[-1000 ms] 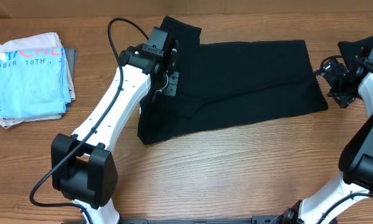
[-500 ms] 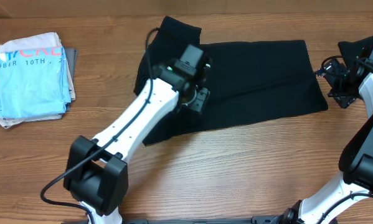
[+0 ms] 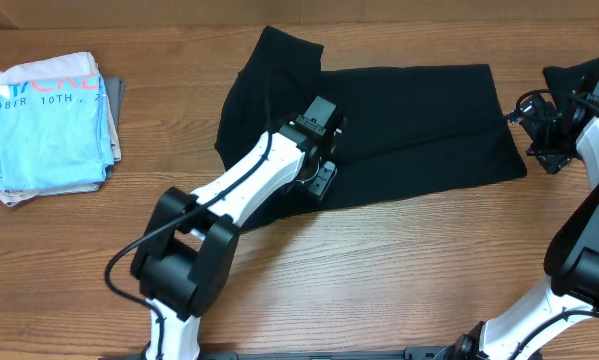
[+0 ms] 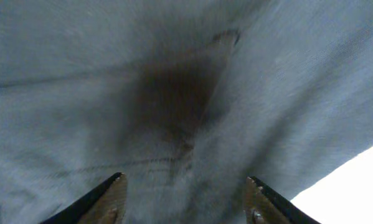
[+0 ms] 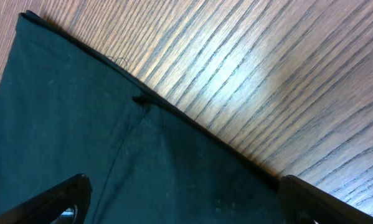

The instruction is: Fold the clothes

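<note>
A large plain black T-shirt [image 3: 409, 125] lies spread across the middle of the table, one sleeve pointing to the far edge. My left gripper [image 3: 321, 178] hovers low over its near-left part. In the left wrist view the jaws [image 4: 186, 183] are open, with only shirt fabric [image 4: 174, 93] between and ahead of them. My right gripper [image 3: 529, 130] is at the shirt's right edge. In the right wrist view its jaws [image 5: 183, 183] are open over the shirt's hem and corner [image 5: 80, 124], holding nothing.
A folded light-blue T-shirt with lettering [image 3: 49, 120] lies on a small pile at the far left. Another black garment [image 3: 569, 78] lies at the far right behind the right arm. Bare wood table [image 3: 379, 280] runs along the front.
My left arm has swung from the shirt's left sleeve area to the right and nearer, across the shirt. The right arm and the shirt have not moved.
</note>
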`<control>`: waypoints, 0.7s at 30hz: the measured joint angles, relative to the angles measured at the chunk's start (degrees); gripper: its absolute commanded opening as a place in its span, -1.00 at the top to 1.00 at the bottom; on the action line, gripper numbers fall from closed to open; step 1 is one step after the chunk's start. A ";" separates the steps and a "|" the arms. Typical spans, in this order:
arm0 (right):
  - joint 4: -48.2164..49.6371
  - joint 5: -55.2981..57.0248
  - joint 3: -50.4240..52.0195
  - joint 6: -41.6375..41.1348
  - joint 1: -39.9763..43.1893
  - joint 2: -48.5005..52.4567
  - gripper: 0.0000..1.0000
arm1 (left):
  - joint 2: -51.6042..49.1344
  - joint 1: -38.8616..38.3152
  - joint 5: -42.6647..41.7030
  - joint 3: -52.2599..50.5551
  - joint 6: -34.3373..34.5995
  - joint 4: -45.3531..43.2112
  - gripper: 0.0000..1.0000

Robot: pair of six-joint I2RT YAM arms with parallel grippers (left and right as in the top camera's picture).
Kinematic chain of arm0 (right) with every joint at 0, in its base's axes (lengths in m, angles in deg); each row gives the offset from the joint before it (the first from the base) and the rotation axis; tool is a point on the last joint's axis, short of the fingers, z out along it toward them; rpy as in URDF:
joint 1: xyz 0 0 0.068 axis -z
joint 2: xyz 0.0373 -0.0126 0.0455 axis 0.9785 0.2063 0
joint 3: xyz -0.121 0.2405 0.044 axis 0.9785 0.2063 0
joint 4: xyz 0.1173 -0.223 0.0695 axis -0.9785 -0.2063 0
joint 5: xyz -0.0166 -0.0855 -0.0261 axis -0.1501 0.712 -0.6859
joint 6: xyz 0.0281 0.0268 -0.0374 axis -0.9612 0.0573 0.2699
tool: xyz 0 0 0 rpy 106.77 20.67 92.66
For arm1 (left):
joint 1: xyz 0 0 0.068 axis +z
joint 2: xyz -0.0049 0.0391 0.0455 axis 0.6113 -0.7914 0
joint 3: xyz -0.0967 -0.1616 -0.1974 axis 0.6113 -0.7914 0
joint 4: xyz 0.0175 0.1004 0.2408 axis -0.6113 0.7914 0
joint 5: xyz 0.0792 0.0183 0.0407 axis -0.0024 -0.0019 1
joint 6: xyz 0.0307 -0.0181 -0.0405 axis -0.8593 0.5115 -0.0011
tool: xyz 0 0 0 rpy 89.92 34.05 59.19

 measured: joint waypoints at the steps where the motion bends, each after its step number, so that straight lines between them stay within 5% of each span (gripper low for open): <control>1: 0.02 -0.02 0.00 0.00 0.00 0.00 -1.00 | -0.68 0.00 0.11 0.00 -0.46 -0.02 -0.15; 21: 0.02 0.00 0.00 -0.02 0.00 0.00 -1.00 | -2.34 -0.02 0.17 -0.33 -1.73 -3.54 -0.17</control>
